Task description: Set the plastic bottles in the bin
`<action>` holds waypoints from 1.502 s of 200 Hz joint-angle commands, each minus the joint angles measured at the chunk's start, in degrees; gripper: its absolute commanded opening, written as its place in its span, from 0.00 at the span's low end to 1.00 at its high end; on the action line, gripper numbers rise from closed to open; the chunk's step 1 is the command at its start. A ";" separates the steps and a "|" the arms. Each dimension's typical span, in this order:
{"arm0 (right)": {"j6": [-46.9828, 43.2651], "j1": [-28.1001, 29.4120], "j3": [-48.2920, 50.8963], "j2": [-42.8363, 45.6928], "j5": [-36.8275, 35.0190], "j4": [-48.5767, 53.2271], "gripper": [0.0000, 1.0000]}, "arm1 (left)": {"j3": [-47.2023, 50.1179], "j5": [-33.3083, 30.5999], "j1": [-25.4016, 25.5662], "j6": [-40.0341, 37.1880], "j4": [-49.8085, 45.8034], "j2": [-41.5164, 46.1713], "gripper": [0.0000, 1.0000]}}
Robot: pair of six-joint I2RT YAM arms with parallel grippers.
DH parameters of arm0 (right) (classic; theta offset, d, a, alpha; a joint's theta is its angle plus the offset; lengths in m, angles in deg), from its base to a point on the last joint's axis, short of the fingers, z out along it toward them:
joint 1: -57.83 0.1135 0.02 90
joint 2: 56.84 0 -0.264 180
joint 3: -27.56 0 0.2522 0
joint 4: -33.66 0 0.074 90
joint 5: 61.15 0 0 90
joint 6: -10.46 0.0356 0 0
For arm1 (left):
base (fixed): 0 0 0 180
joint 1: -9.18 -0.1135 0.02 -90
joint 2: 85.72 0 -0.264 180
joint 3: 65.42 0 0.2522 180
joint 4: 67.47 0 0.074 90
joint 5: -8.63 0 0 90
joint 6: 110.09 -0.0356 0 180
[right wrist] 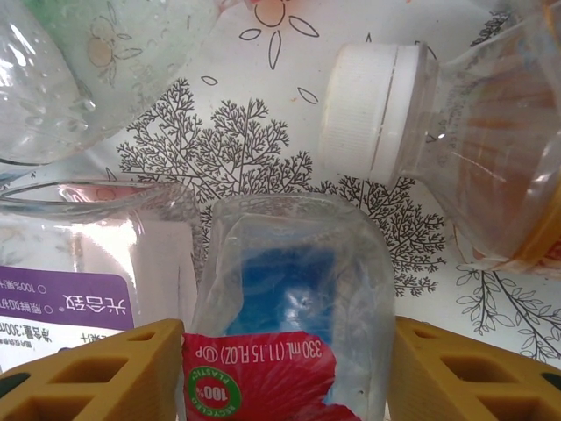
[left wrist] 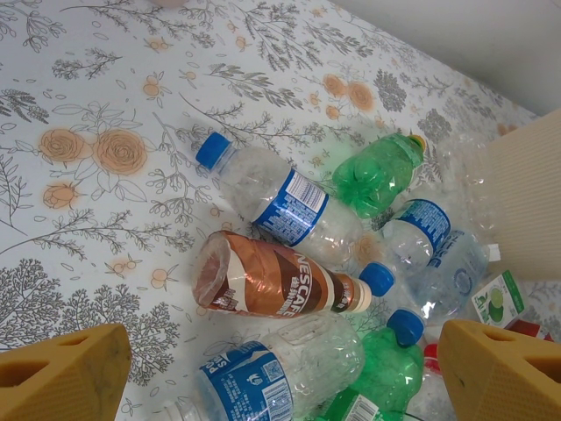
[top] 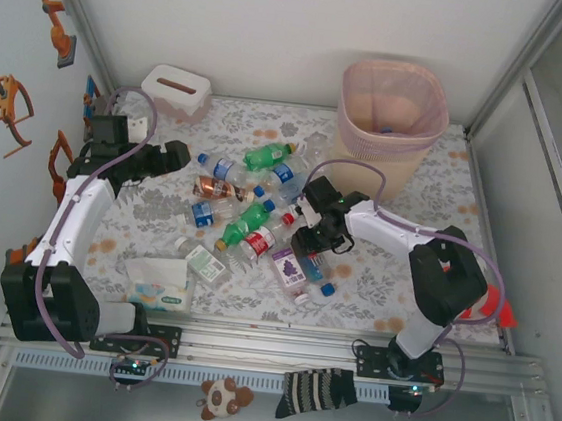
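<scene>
Low in the heap of bottles on the table (top: 383, 292): right gripper (right wrist: 285, 342) astride a clear red-label bottle (right wrist: 289, 263), one yellow pad at each flank, at the label end. Firmly clamped or merely touching, impossible to tell from here.

Bottle lying on its side on the floral cloth, close between a purple-label bottle (right wrist: 70, 307) on one side and a white-cap bottle (right wrist: 456, 149) on the other. Bin (top: 412, 164) standing apart from it, at the far right of the table, pink liner open at the top.

Thin, crushable plastic by the look of it, so squeeze gently and stop at the first give; too hard a pinch likely to buckle the wall and squirt the bottle out. Keep both pads square on the body, not on the slick label edge. Lift straight up before swinging, to avoid dragging either neighbour along or rolling one toward the table edge. Carry high enough to clear the rim, then let go only once well over the liner's mouth.

Left gripper (left wrist: 280, 360) spread wide and empty above bare cloth left of the heap, beside a brown Nescafé bottle (left wrist: 280, 289) and several blue-label ones. Best kept out of the right arm's path to the bin, or lined up meanwhile on that brown bottle.
</scene>
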 commanded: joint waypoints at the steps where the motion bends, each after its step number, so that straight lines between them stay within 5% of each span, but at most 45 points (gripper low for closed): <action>1: -0.76 0.06 -0.54 -1.64 -0.85 0.85 0.61 | 0.47 0.79 -0.17 0.47 0.22 -0.05 0.90; 135: -0.09 0.11 -2.99 5.93 -5.56 4.10 0.53 | 0.30 0.38 0.01 0.28 -0.02 0.15 0.90; 229: -2.68 -0.06 -18.21 15.61 -13.33 11.25 0.52 | 0.47 0.59 0.07 0.17 0.16 1.49 0.90; 300: -7.53 -4.88 -38.45 13.04 -15.36 12.61 0.50 | 0.47 0.84 0.09 0.34 0.31 1.70 0.90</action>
